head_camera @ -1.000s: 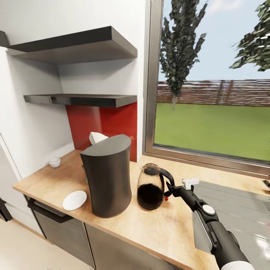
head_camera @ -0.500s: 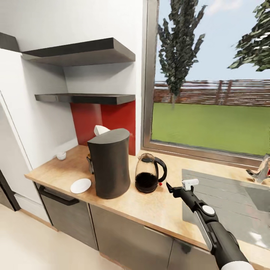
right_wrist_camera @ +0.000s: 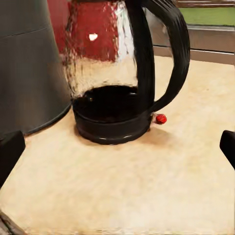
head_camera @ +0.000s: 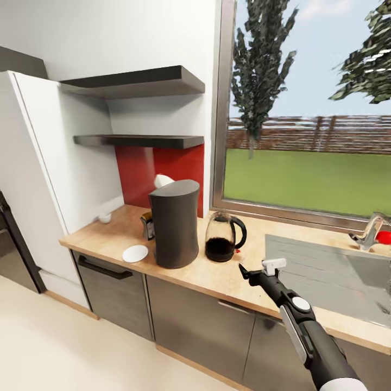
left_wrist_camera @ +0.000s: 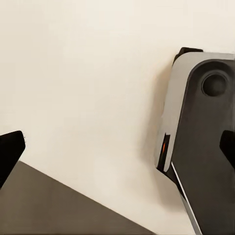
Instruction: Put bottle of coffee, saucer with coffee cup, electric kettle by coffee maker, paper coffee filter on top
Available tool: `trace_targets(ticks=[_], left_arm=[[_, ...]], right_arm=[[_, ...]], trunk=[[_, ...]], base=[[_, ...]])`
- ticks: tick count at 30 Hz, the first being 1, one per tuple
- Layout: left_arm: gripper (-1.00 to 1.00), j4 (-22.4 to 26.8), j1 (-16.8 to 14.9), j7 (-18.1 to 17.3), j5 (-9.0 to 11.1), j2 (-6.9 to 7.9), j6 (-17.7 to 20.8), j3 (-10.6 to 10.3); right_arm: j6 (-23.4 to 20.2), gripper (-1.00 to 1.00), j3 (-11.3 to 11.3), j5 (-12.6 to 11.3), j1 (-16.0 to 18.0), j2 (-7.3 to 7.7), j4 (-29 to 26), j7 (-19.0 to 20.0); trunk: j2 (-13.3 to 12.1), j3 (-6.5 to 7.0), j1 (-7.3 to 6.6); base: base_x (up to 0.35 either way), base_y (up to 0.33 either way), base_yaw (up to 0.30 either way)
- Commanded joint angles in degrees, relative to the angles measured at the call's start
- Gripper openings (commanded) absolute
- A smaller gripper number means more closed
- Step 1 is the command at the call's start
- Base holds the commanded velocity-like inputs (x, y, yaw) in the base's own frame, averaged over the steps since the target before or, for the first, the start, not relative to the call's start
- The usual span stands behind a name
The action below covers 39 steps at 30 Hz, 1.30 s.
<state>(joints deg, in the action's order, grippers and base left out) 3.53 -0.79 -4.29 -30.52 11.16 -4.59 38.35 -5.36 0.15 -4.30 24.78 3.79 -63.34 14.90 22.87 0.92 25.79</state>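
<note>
Right gripper [head_camera: 243, 270] open — electric kettle [head_camera: 222, 237] just ahead, untouched.

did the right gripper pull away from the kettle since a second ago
Yes. The right gripper was at the electric kettle handle; now bare countertop lies between them, toward the counter's front edge.

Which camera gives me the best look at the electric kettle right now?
The right wrist view: the electric kettle is close up, with handle, glass body and black base clear beside the coffee maker. The head view shows the kettle whole but small. The left wrist view faces floor.
</note>
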Motion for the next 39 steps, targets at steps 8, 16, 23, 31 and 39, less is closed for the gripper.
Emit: trace_targets(ticks=[8, 16, 23, 31, 39], left_arm=[[1.0, 0.1, -0.1, -0.2, -0.4, -0.04, -0.3, 0.5], [1.0, 0.1, -0.1, -0.2, -0.4, -0.08, -0.4, 0.5], [1.0, 0.1, -0.1, -0.3, -0.5, -0.23, -0.6, 0.4], [1.0, 0.1, 0.0, -0.2, -0.7, -0.6, -0.7, 0.0], [1.0, 0.1, 0.0, -0.2, -0.6, -0.69, -0.8, 0.1]], right_arm=[[-0.7, 1.0, 17.2, -0.7, 0.0, -1.06, -0.1, 2.4], [-0.8, 1.0, 37.8, -0.8, -0.1, -3.92, 0.5, 2.5], [-0.8, 1.0, 47.9, -1.5, -0.2, -4.65, 17.4, 2.6], [-0.8, 1.0, 47.9, -8.8, -0.4, -8.19, 58.4, 2.2], [-0.9, 1.0, 44.9, -18.3, -7.4, -7.6, 61.7, 0.9]], trunk=[[0.1, -0.03, -0.01], [0.1, -0.03, -0.01], [0.1, -0.03, -0.01], [0.1, -0.03, -0.01], [0.1, -0.03, -0.01]], base=[[-0.112, 0.074, 0.0], [-0.004, 0.003, 0.0], [0.0, 0.0, 0.0], [0.0, 0.0, 0.0], [0.0, 0.0, 0.0]])
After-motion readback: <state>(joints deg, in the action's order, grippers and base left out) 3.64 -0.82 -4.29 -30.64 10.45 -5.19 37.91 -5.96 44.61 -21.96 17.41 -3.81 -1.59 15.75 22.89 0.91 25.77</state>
